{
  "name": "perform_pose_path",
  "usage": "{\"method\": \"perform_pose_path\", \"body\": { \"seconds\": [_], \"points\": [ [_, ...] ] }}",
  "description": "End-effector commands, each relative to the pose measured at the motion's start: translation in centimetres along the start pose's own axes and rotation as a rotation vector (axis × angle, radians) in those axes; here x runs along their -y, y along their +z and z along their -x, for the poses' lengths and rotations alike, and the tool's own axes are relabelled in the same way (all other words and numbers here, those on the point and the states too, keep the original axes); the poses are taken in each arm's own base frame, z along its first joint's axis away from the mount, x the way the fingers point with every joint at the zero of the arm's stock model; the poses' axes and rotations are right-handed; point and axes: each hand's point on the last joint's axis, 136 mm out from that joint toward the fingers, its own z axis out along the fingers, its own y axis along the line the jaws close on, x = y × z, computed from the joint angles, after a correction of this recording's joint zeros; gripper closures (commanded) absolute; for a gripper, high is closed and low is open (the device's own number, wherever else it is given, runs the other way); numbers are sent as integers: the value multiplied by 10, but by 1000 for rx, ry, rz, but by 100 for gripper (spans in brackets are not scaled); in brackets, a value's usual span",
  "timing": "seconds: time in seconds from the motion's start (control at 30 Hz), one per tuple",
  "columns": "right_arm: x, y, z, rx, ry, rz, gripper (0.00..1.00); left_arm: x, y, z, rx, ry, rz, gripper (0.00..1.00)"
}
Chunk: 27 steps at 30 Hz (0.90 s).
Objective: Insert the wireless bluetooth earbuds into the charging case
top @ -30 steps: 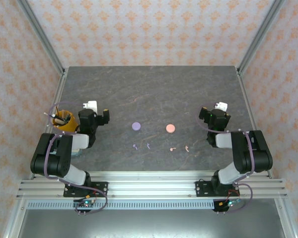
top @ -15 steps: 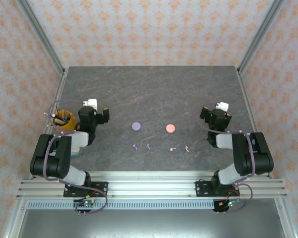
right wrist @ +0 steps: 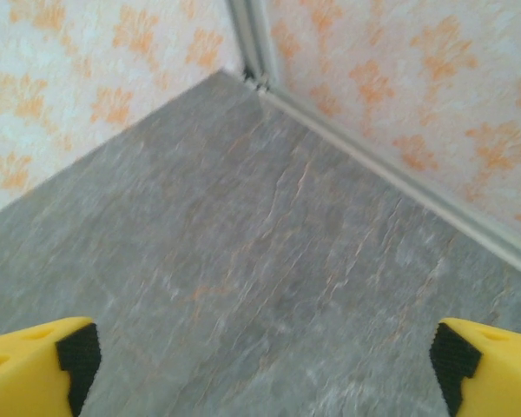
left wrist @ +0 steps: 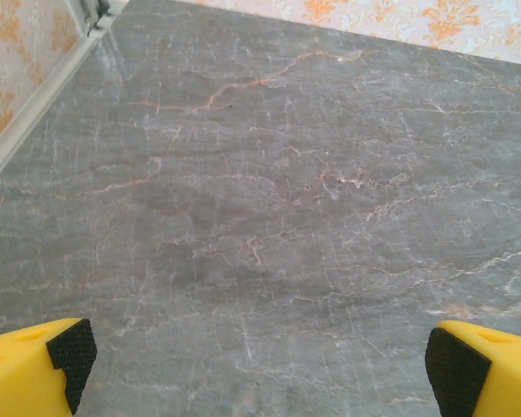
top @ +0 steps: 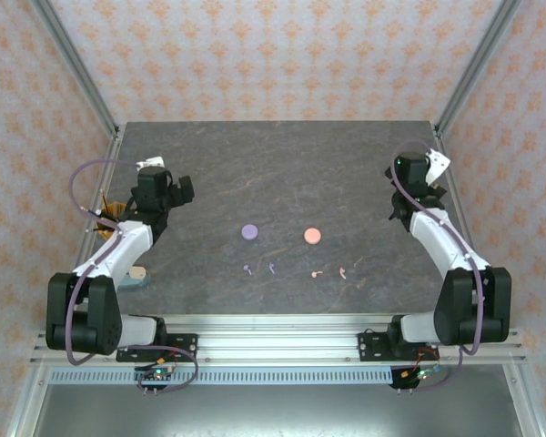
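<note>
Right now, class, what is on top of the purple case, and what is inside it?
Nothing rests on the purple case; both purple earbuds lie apart from it. Its inside is covered, so unseen.

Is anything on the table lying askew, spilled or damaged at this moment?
Nothing stands out. The two purple earbuds lie in front of the purple case, the two pink earbuds in front of the pink case, all on the table; nothing looks spilled or broken.
</note>
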Motion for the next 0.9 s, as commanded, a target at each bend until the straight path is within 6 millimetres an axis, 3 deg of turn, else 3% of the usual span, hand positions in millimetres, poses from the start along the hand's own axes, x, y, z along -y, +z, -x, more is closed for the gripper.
{"method": "perform_pose_path", "body": {
  "seconds": [0.0,0.23,0.4,0.53,0.73,0.87],
  "points": [
    [-2,-7,-58,-285,-82,49,5,-2,-8,-13,-133,-100,43,0],
    [-33,-41,-101,-512,-198,151,13,34,-7,-19,-213,-148,-38,0],
    [-57,-66,-140,-693,-212,204,20,67,-2,-36,-264,-182,-87,0],
    [-77,-83,-161,-756,-266,207,20,94,-3,-48,-288,-221,-130,0],
    [-109,-97,-185,-824,-370,221,22,131,-10,-61,-338,-280,-228,0],
    [-117,-96,-197,-830,-484,200,24,150,-10,-68,-395,-315,-288,0]
  ]
}}
